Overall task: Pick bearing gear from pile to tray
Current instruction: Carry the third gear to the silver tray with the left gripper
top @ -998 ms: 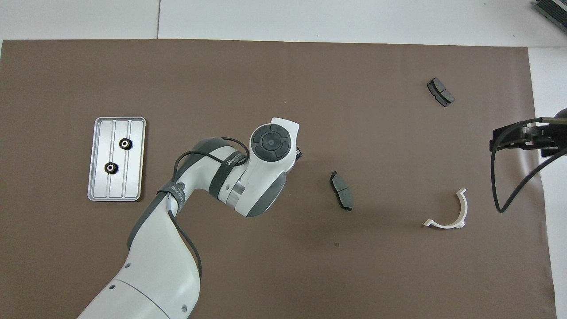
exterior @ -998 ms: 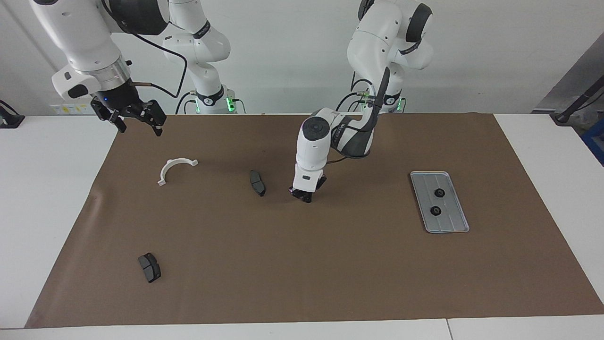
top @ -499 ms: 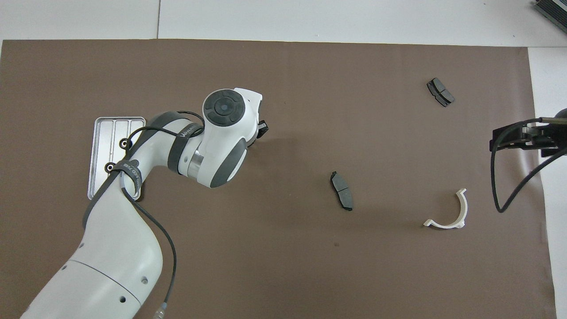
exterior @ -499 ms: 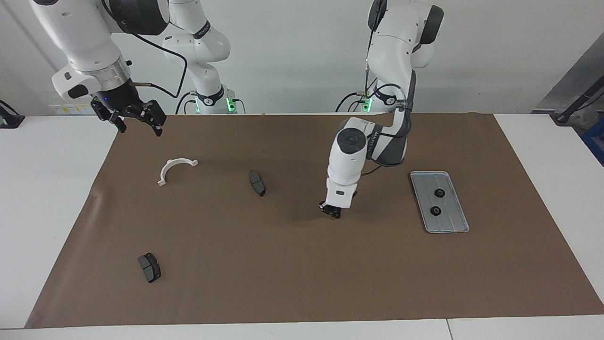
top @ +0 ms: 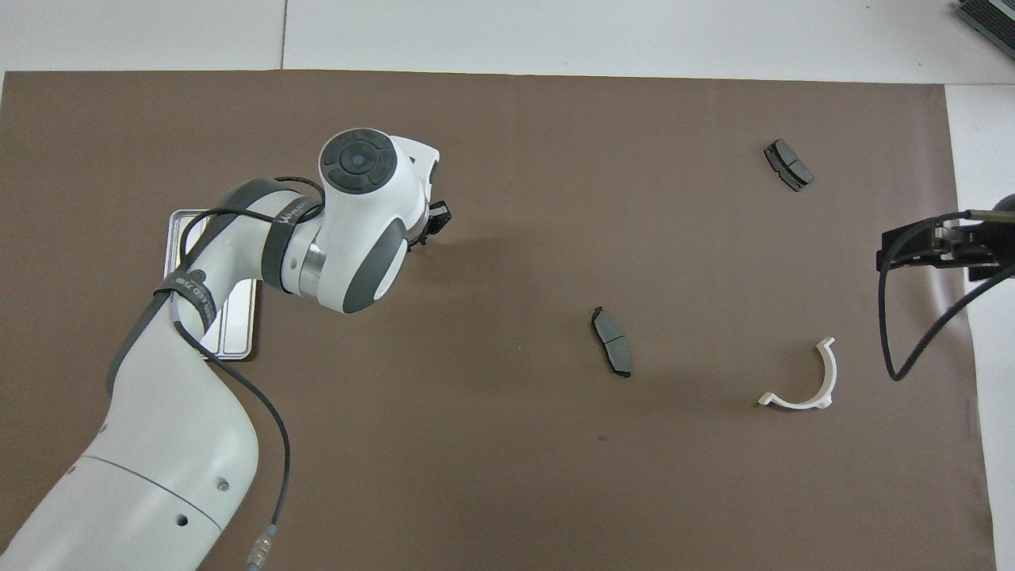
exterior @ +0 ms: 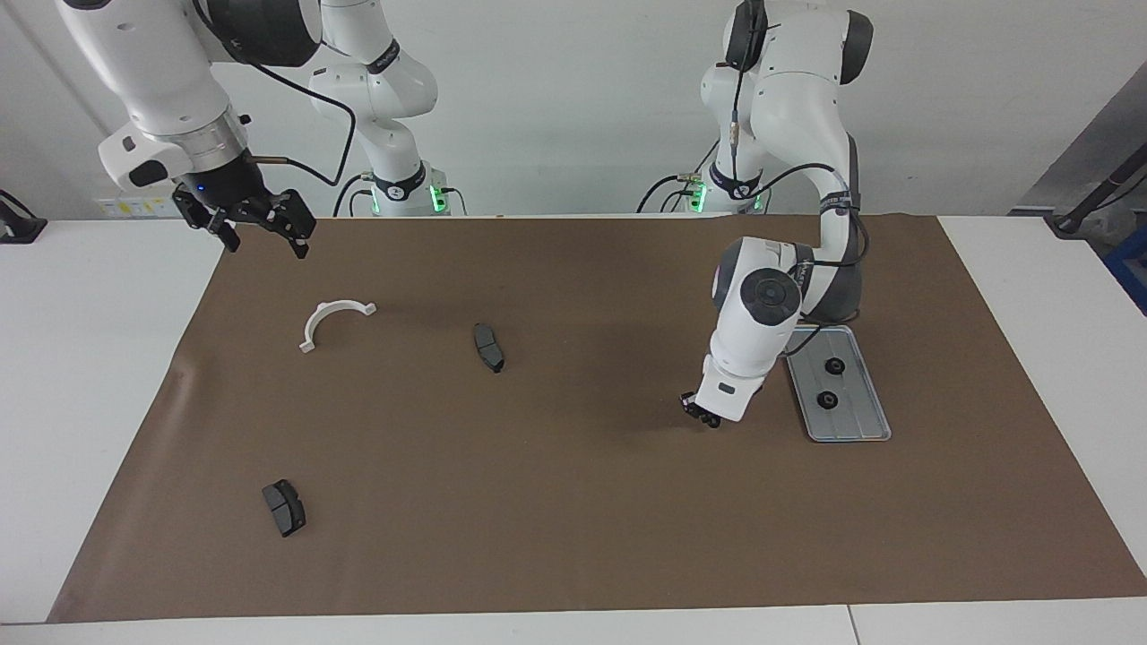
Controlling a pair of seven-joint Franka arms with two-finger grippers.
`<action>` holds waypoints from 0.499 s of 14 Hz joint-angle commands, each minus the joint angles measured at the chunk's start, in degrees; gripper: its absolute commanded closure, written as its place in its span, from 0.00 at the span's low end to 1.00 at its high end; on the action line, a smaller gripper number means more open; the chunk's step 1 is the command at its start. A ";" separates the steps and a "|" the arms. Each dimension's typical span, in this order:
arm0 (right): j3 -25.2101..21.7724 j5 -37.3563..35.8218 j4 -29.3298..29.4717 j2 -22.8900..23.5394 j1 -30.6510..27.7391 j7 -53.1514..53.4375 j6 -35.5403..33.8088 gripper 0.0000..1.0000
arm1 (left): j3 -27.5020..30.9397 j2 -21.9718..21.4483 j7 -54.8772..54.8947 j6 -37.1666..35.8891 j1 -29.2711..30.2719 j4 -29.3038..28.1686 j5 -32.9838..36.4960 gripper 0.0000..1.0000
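Brown paper [exterior: 573, 502] covers the table [exterior: 90, 376]. In the facing view, the left hand [exterior: 702, 414] hangs low over the paper just beside the tray [exterior: 851, 428], toward the right arm's end; whether its fingers grip anything I cannot tell. Two gears [exterior: 834, 365] lie in the tray (one nearer the robots). The right hand [exterior: 260, 228] waits with fingers spread above the paper's edge.

From overhead, the left hand [top: 434, 222] shows past the wrist, the arm covering most of the tray [top: 238, 337]. Two brake pads [top: 611, 342] and a white bracket [top: 809, 381] lie toward the right arm's end, well apart.
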 commanded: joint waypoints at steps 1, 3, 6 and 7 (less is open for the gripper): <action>-0.11 0.98 -1.22 -1.23 0.02 -0.37 0.00 0.00 | -0.56 -1.48 7.26 -0.78 3.09 -1.73 0.63 1.00; -0.11 0.98 -1.22 -1.23 0.02 -0.37 0.00 0.00 | -0.56 -1.84 11.65 -0.78 5.20 -2.08 0.46 1.00; -0.11 0.98 -1.22 -1.23 0.02 -0.37 0.00 0.00 | -0.65 -2.10 18.59 -0.52 8.54 -2.43 0.19 1.00; -0.11 0.98 -1.22 -1.23 0.02 -0.37 0.00 0.00 | -0.65 -2.19 20.88 -0.69 9.77 -2.52 0.19 1.00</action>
